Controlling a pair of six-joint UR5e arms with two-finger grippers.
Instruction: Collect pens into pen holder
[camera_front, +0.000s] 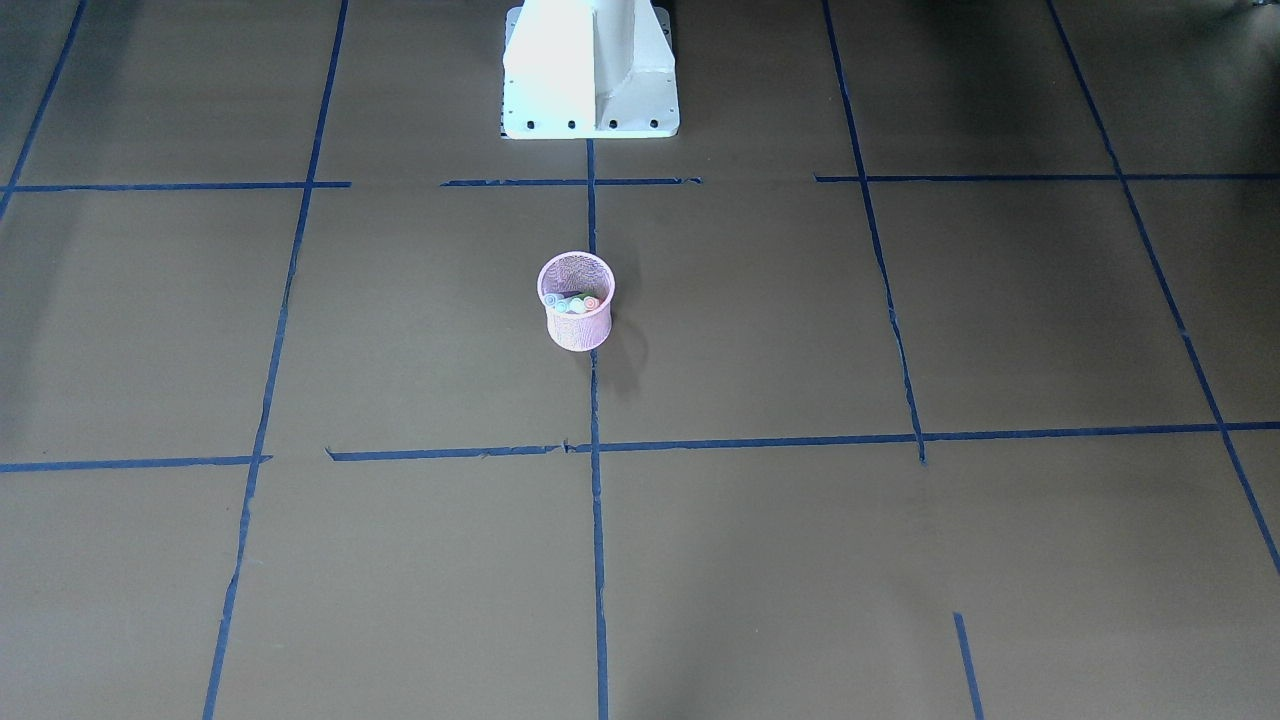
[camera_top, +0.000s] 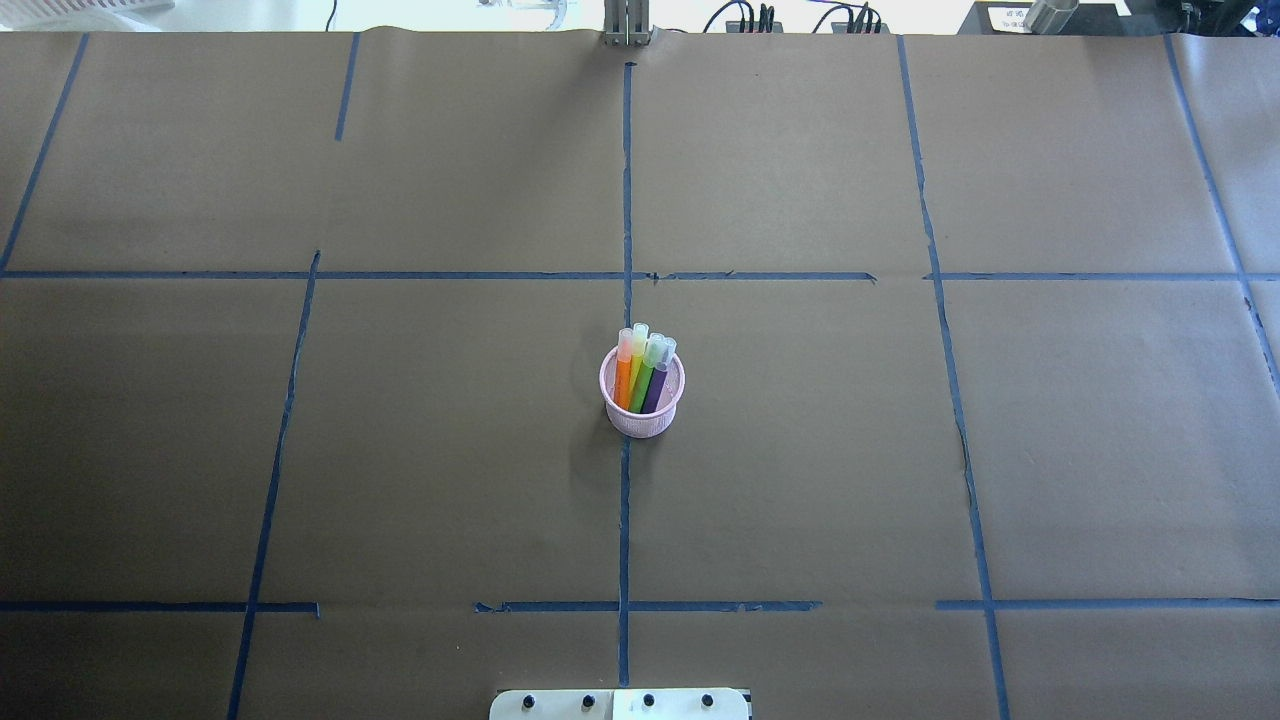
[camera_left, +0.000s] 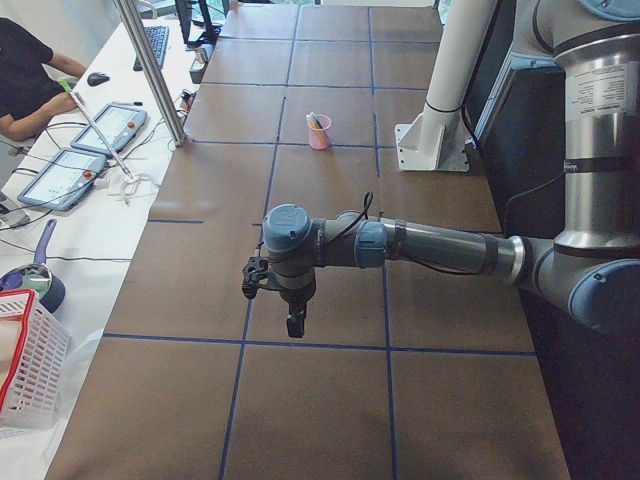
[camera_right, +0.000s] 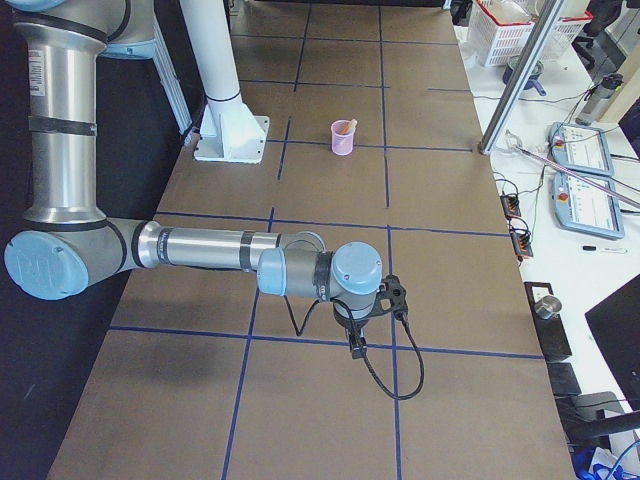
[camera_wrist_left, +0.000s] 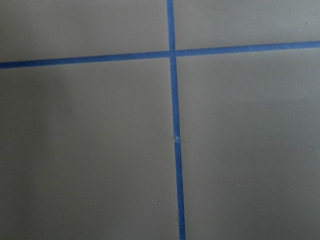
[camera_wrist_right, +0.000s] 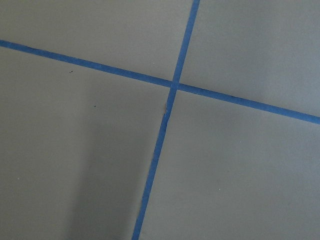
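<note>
Standing far from edges: pen holder (camera_top: 642, 420)

The bench (camera_top: 420, 450) is covered in brown paper (camera_top: 800, 470) gridded with blue tape lines (camera_top: 624, 520). Near its middle, on the centre line, stands the pink mesh pen holder (camera_top: 640, 418). A white mounting base (camera_front: 590, 75) sits at the robot-side edge.

A robotics lab: a table (camera_top: 450, 450) papered brown and gridded with blue tape (camera_top: 625, 520), teach pendants (camera_left: 65, 178) on the bench (camera_left: 90, 225) beside it, a person (camera_left: 22, 70) seated near a keyboard (camera_left: 158, 45).
</note>
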